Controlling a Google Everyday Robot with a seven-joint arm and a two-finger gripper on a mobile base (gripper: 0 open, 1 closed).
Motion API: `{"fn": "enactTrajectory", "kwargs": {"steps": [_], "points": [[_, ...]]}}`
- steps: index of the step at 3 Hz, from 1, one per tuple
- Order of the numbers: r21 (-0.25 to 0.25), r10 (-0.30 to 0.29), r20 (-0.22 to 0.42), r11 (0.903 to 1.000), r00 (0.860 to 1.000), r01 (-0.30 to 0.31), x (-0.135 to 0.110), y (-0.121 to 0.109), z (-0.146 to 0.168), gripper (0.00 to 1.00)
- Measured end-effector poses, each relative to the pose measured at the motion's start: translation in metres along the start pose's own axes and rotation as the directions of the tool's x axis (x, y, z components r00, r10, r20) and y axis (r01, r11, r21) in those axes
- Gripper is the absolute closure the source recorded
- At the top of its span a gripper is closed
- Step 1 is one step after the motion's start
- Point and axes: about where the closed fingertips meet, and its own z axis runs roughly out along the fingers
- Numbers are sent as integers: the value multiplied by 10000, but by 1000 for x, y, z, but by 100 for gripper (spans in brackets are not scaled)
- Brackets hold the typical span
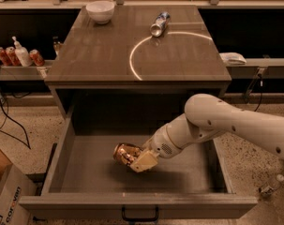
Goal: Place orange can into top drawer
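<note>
Grey counter (99, 60) under warm light: white bowl (100, 11) at far left, silver can (159, 23) on its side beside a bright ring (130, 60). Below, top drawer (62, 149) wide open. Inside it, left of centre, hand (138, 159) clenched on orange can (125, 153), can tilted sideways, low over drawer floor; contact with floor unclear. Red cans (36, 57) on left shelf (19, 72).

Gripper (136, 159) holds tilted orange can (123, 152) inside open top drawer (202, 205).

A white bowl (100, 11) and a tipped silver-blue can (159, 23) rest on the countertop (99, 55); red cans (36, 57) sit on a shelf (19, 72).
</note>
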Motion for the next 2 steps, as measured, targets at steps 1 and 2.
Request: {"fn": "enactTrajectory", "kwargs": {"steps": [1, 2], "points": [[41, 190, -96, 9998, 9998, -190, 6, -6, 9, 100], [251, 535, -238, 9983, 9983, -529, 12, -13, 14, 81]]}}
